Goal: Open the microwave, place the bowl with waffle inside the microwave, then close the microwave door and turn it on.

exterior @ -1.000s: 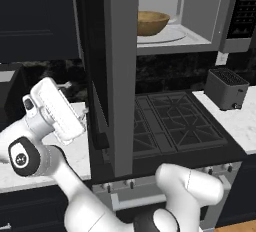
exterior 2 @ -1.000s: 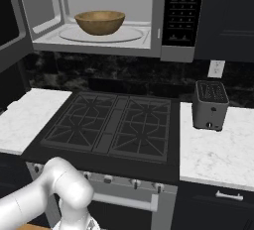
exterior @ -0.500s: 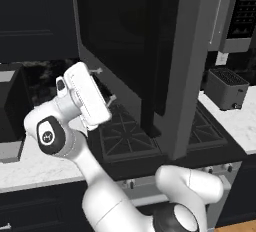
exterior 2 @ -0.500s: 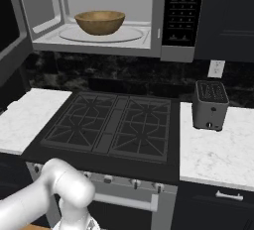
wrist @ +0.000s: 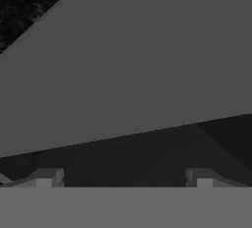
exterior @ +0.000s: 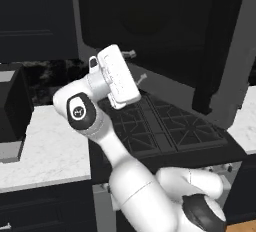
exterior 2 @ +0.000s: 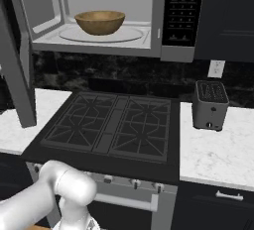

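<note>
The microwave hangs over the stove with its cavity showing. Inside, on the turntable, sits the tan wooden bowl; its wall hides the waffle. The microwave door stands partly swung, a broad dark panel with a grey frame and a long dark handle; the door's grey edge appears at far left. My gripper is open and empty, fingers pointing at the door's lower left face, close to it or touching. In the hand view the gripper faces the door's grey surface at very short range.
A black stove lies below the microwave. A grey toaster stands on the right marble counter. A black boxy appliance sits on the left counter. Dark cabinets flank the microwave.
My hand has risen and moved right toward the microwave. The door has swung from edge-on to showing its broad face in the left base view. The gripper stays open.
</note>
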